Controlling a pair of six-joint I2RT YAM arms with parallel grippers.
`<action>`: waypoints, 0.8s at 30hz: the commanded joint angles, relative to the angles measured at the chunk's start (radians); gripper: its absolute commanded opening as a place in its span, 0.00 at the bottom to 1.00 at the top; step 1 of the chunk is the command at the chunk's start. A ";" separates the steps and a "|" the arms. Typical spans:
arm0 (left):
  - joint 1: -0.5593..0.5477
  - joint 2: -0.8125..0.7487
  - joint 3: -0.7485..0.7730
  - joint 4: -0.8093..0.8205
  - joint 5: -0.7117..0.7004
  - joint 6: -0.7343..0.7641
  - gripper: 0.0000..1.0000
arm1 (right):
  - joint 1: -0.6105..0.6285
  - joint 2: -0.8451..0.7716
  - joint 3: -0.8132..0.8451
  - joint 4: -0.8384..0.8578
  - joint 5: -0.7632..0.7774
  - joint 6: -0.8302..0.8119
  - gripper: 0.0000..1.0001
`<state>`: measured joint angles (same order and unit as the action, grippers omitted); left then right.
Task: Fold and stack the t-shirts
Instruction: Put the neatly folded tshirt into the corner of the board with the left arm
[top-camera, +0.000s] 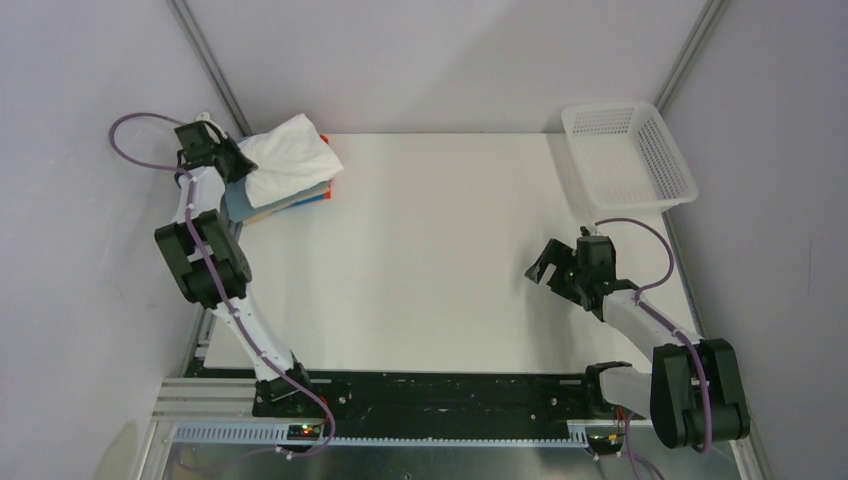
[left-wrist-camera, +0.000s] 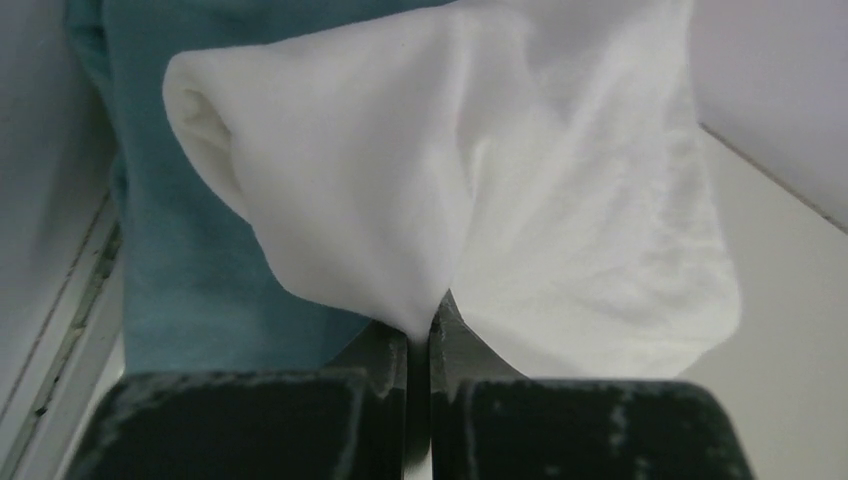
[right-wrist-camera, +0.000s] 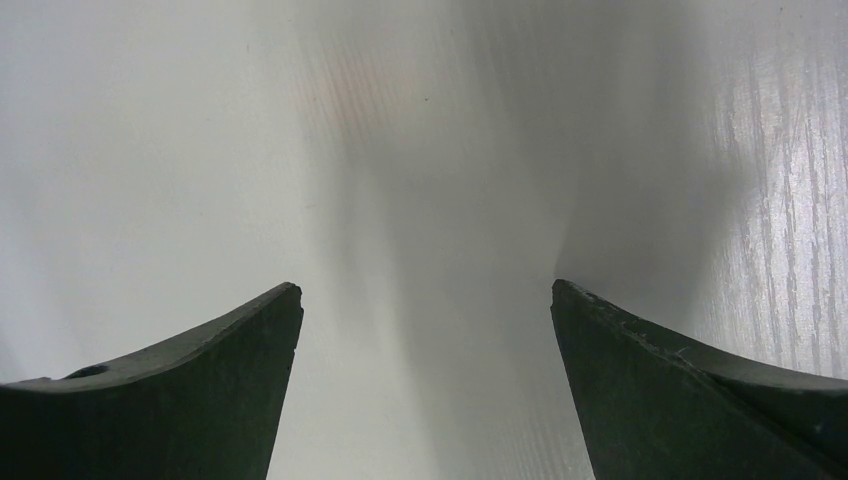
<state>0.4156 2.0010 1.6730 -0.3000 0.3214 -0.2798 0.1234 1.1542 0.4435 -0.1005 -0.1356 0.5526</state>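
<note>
Your left gripper (left-wrist-camera: 428, 320) pinched 1 bunched fold of the white t-shirt (left-wrist-camera: 560, 200), your right gripper (right-wrist-camera: 425, 320) gaped empty; a tug could have toppled the stack (top-camera: 298, 201) below

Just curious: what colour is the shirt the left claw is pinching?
Plain white t-shirt; clearest in the left wrist view.

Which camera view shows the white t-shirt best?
The left wrist view: the white t-shirt is large, pinched in the shut left pincer. The top external view shows it small, draped over the folded stack. The right wrist view shows only table.
</note>
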 joint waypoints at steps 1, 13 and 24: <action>0.020 0.009 0.047 -0.038 -0.202 0.043 0.00 | 0.005 0.018 0.026 -0.015 0.028 -0.010 0.99; 0.021 0.037 0.094 -0.045 -0.443 0.067 0.03 | 0.004 0.047 0.029 -0.005 0.026 -0.011 1.00; -0.046 -0.084 0.033 -0.056 -0.568 -0.005 0.96 | 0.006 0.031 0.032 -0.016 0.009 -0.009 0.99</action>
<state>0.4095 2.0422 1.7164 -0.3840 -0.1089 -0.2455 0.1234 1.1900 0.4625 -0.0860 -0.1303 0.5522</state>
